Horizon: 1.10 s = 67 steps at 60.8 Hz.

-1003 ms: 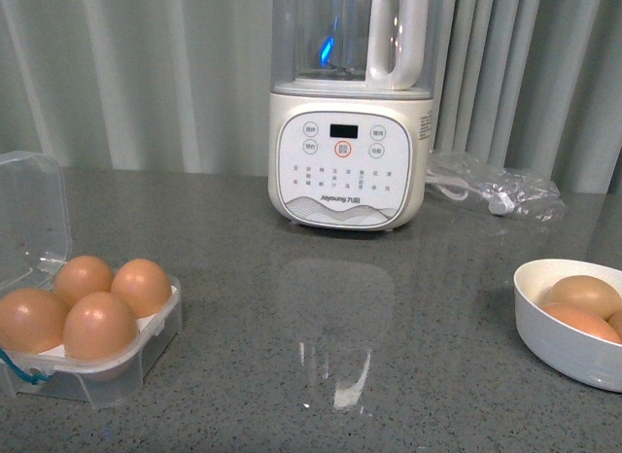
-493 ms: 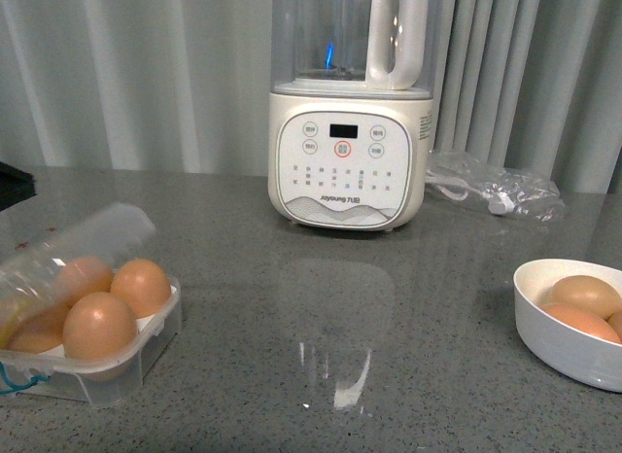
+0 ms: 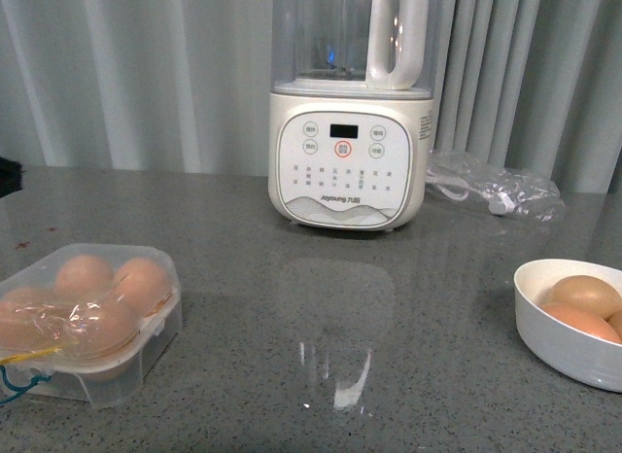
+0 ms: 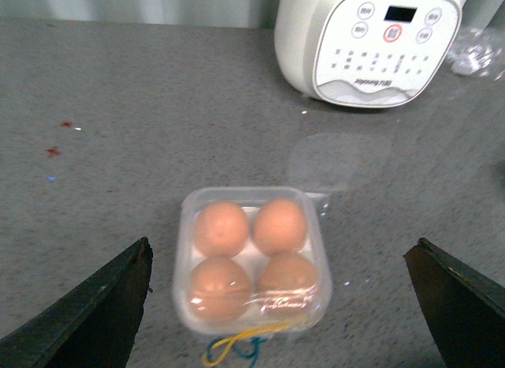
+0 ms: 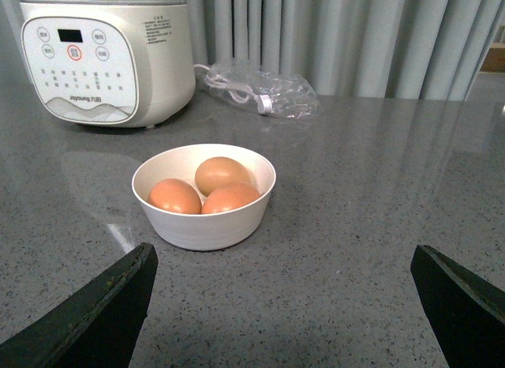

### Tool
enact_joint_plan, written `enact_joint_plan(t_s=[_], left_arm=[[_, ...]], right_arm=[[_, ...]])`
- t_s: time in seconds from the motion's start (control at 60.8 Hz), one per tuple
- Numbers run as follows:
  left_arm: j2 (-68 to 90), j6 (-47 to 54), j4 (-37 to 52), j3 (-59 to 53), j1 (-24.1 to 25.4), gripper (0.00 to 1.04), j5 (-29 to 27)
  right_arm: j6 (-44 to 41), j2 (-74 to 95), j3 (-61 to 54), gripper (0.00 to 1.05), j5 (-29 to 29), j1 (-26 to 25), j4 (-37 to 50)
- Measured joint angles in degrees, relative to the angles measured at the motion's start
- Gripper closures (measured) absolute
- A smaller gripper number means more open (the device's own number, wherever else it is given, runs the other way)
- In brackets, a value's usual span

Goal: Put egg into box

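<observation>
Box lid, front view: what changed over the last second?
The clear lid of the box swung from upright, through half-tilted, down to lying over the four eggs. It now lies down over the tray; whether it is latched cannot be told. No end effector is touching it now; both are open. The blender, the white bowl with its eggs and the plastic bag stayed put.

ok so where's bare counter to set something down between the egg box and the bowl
The widest free patch is the grey counter in front of the blender, bordered by the closed box on one side and the white bowl on the other. Behind the bowl it is more crowded: a plastic bag with a cable lies beside the blender.
</observation>
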Motion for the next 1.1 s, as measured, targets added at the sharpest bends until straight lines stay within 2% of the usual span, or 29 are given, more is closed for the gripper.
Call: enact_joint_plan(t_s=[0.115, 0.279, 0.395, 0.526, 0.625, 0.674, 0.74, 1.101], left_arm=[[-7.0, 7.1, -7.3, 0.2, -1.9, 0.07, -0.7], [-16.2, 11.6, -16.2, 1.1, -0.8, 0.07, -1.1], [-22.2, 12.9, -21.9, 1.2, 2.8, 0.07, 1.5], [-23.8, 12.9, -23.2, 1.0, 7.6, 0.07, 6.0], [-24.5, 12.5, -23.5, -0.4, 11.0, 0.07, 6.8], [-27.4, 8.7, -16.1, -4.6, 13.0, 0.17, 3.9], [-30.3, 4.4, -9.2, -9.6, 13.8, 0.3, 3.0], [-37.1, 0.0, -3.7, -21.2, 14.1, 0.92, 2.9]], right_arm=[[0.0, 0.0, 0.0, 0.07, 0.0, 0.0, 0.0], [0.0, 0.0, 0.0, 0.07, 0.0, 0.0, 0.0], [0.0, 0.0, 0.0, 0.07, 0.0, 0.0, 0.0], [0.0, 0.0, 0.0, 0.07, 0.0, 0.0, 0.0], [0.0, 0.0, 0.0, 0.07, 0.0, 0.0, 0.0], [0.0, 0.0, 0.0, 0.07, 0.0, 0.0, 0.0], [0.0, 0.0, 0.0, 0.07, 0.0, 0.0, 0.0], [0.0, 0.0, 0.0, 0.07, 0.0, 0.0, 0.0]])
